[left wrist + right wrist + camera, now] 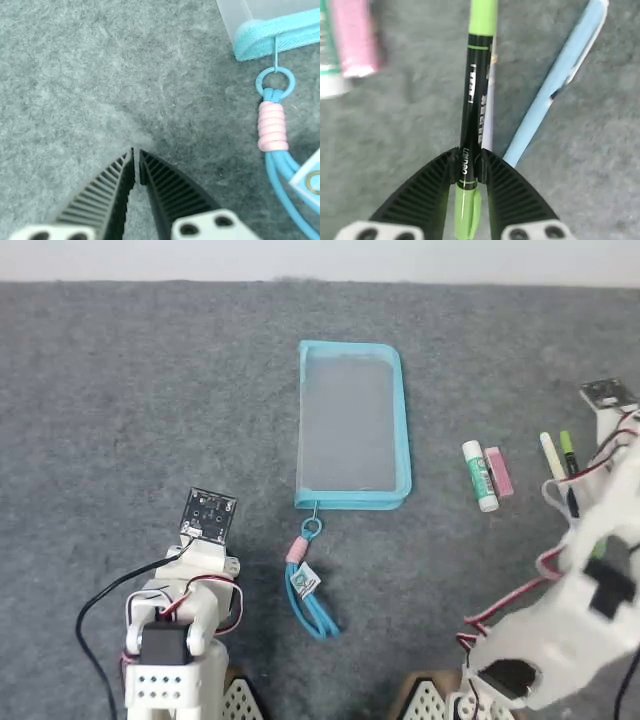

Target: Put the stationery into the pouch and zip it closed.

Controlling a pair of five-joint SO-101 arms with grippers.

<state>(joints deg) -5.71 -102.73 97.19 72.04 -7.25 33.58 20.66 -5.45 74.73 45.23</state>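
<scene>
Gripping a green-and-black highlighter (476,90) around its barrel, the right gripper (470,152) is clenched on it, well off to the right of the pouch (350,425) as seen from the high view. Whether the highlighter is lifted off the grey felt (120,390) cannot be told. A white pen (489,115) lies just beside the highlighter, and a light blue pen (560,85) slants away on its other side. Between these pens and the pouch, 1 glue stick (480,475) and 1 pink eraser (499,471) lie side by side. The pouch, translucent with a teal edge, lies flat on the felt. At its near left corner hangs a ring (274,82) with a blue strap (315,610) and a pink bead (272,126). The left gripper (136,151) sits just short of that corner and to its left, pinched together on nothing, its tips over bare felt.
</scene>
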